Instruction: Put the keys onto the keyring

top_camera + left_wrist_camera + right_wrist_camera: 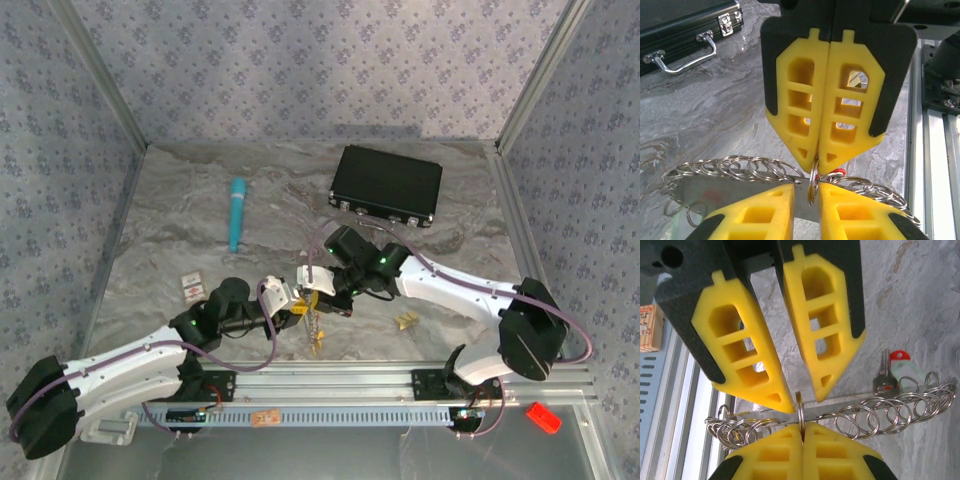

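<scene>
Step in hand: threading. The two tools meet over the keyring, a silvery band strung with rows of small split rings, above the near middle of the tabletop.
Right side: the right tool has its fingers pressed flat together, pinching one small ring edge-on.
Left side: the left tool has its fingers parted in a narrow V, straddling that same ring without clamping it.
Task items: the keys, with a red tag and a whitish tag, sit at the band's outer end. Whether they are already on it cannot be told. Small yellowish pieces, probably more keys, lie on the tabletop beside the right forearm.
Technique: hold the right pinch steady. Bring the left fingers onto the ring just beside the right's and pry the coil gently. A twist would likely let the thin wire slip out.
Arm pose: both forearms reach low and converge, tools tip to tip.
Not in play: black case and teal tube, farther back.
</scene>
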